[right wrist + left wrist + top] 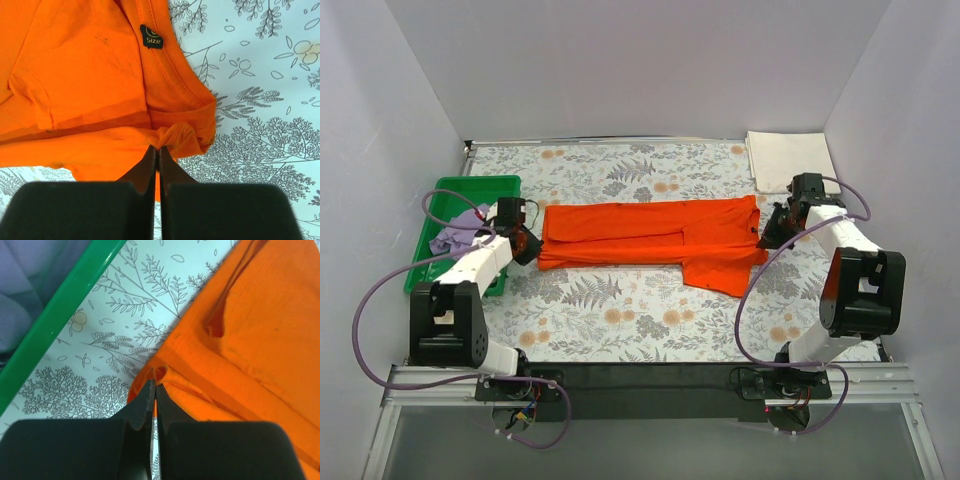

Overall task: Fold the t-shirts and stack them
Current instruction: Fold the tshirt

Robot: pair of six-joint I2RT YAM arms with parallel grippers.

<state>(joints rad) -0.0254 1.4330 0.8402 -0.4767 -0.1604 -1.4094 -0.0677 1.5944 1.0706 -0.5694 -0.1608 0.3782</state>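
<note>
The bright orange t-shirt (655, 238) lies stretched sideways across the middle of the table, folded lengthwise, with one sleeve hanging toward the front right. My left gripper (527, 243) is shut on its left edge (165, 372). My right gripper (767, 228) is shut on its right edge by the collar (175, 136), near the black size label (151, 36). The pale lilac t-shirt (458, 230) lies crumpled in the green tray (470, 187). The cream-white t-shirt (788, 158) lies folded at the back right corner.
The green tray's rim (55, 315) runs close beside my left gripper. White walls enclose the table on the left, back and right. Purple cables loop from both arms near the table's front.
</note>
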